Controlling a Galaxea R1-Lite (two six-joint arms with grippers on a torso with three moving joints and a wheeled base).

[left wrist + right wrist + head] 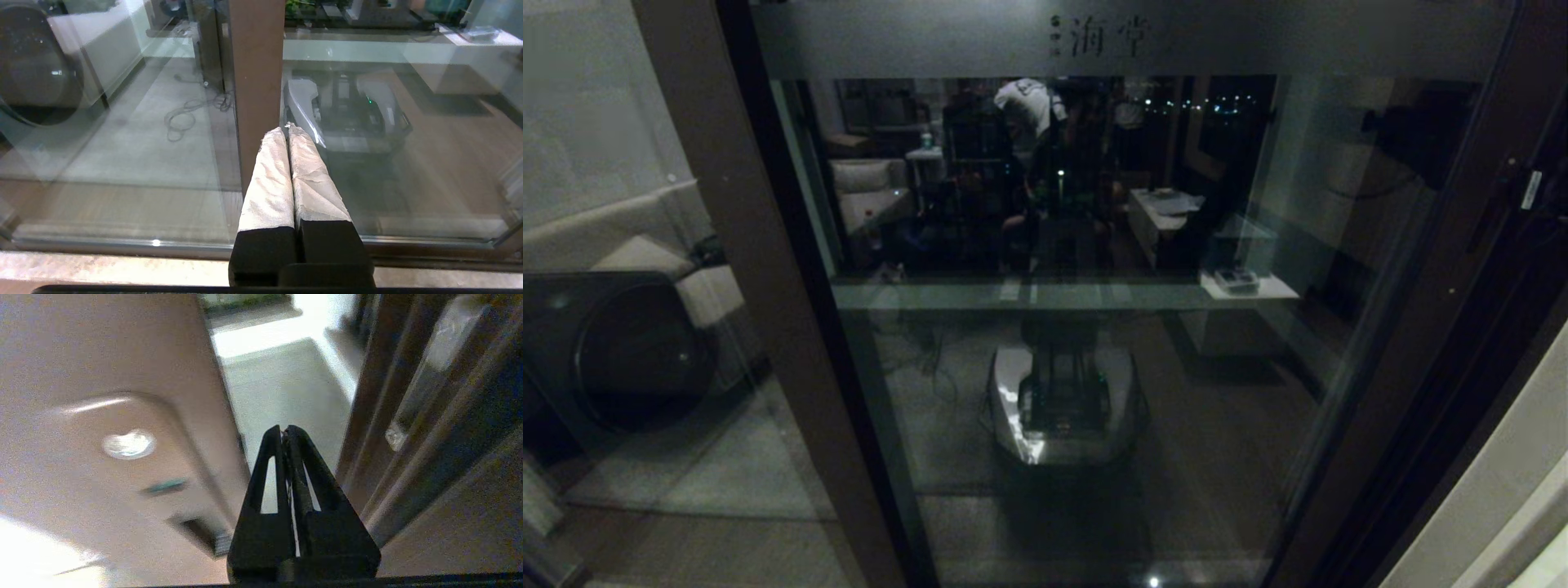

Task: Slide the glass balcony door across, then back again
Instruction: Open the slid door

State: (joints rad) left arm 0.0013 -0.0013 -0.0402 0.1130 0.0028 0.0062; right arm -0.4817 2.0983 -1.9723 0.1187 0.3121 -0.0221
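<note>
Nearest, in the right wrist view, the right gripper [284, 430] has its two black fingers pressed together with nothing between them. It points into the narrow gap between a brown door upright [102, 375] and darker frame rails [408, 416]. The brown upright carries a recessed handle [135, 465] with a small bright screw [129, 444] in it; whether the fingers touch the upright cannot be told. In the left wrist view, the left gripper [287, 130] is also closed on nothing, its white-wrapped fingers [269, 183] together, pointing at another brown upright [256, 73] just above the bottom track [122, 245]. From the head view, neither arm shows directly. The glass balcony door [1078, 327] fills the middle of that view, between a brown upright at its left edge and a dark one at its right edge. A frosted strip [931, 37] with Chinese characters [1104, 36] runs along its top edge. The glass mirrors the robot's base [1066, 408] and a dim room. To the left, behind a neighbouring pane, sits a dark round-fronted appliance [621, 351].
</note>
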